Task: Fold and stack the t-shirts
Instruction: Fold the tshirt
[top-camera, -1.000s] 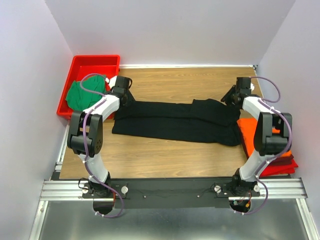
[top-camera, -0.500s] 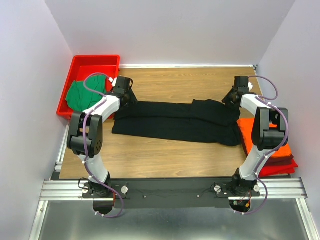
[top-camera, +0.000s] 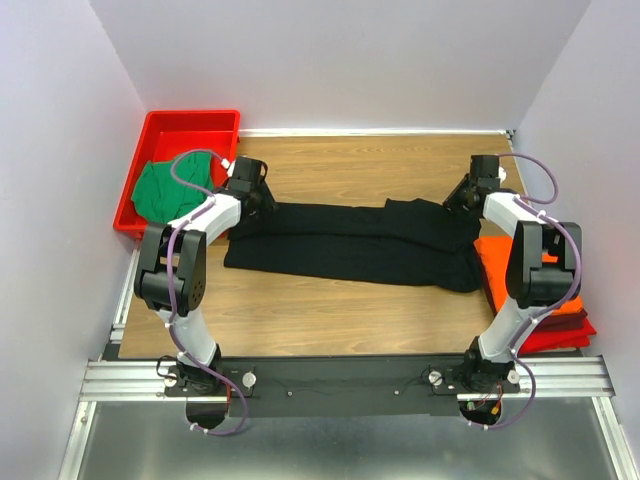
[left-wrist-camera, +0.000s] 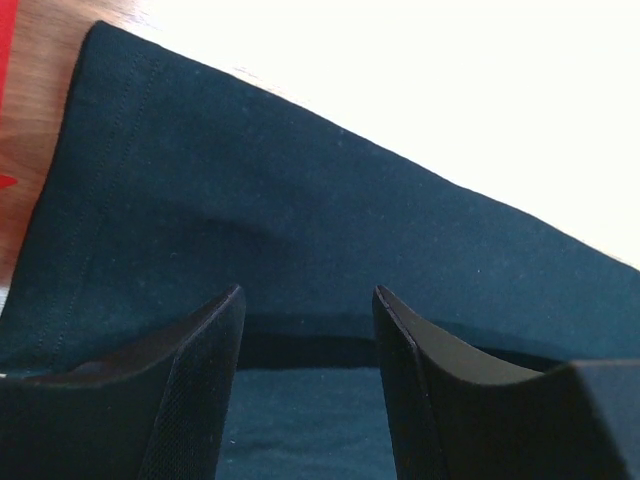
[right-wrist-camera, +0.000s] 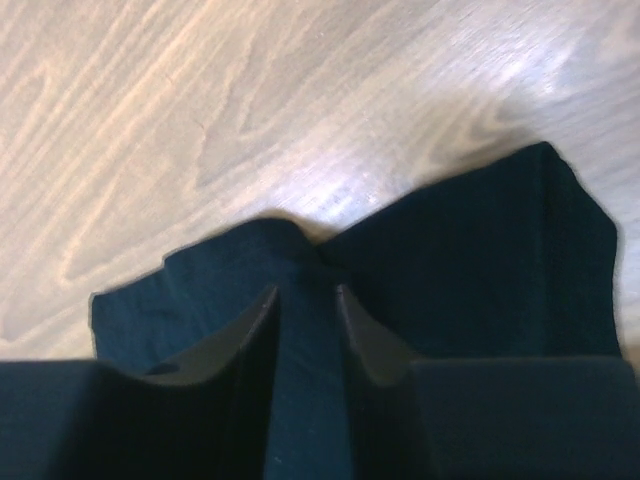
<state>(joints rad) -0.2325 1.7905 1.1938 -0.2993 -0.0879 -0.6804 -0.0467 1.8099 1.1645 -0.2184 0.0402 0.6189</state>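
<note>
1. From above, you had the red tray (top-camera: 190, 122) at the far left corner of the table (top-camera: 350, 300). The green t-shirt (top-camera: 160, 192) was heaped in its near end and lay inside the rim. Neither wrist camera showed that shirt.
2. The black t-shirt (top-camera: 350, 242) lay folded into a long band across the middle of the table, stretching from one arm to the other.
3. Your left tool (top-camera: 260, 200) sat low at the band's far left corner. Its own wrist camera showed the jaws. They stood wide apart over the black cloth, with a fold edge running across the gap between the fingers (left-wrist-camera: 190, 400) and nothing gripped.
4. Your right tool (top-camera: 456, 200) sat at the band's far right corner. Its wrist camera showed what the overhead view hid. The jaws were drawn close together with black cloth below them and nothing pinched between them, the fabric puckered at the tips and bare wood beyond.
5. Only the overhead camera showed the orange t-shirt (top-camera: 497, 265). It lay at the table's right edge on top of a red pile (top-camera: 565, 335), with the black shirt's right end touching its left side.
</note>
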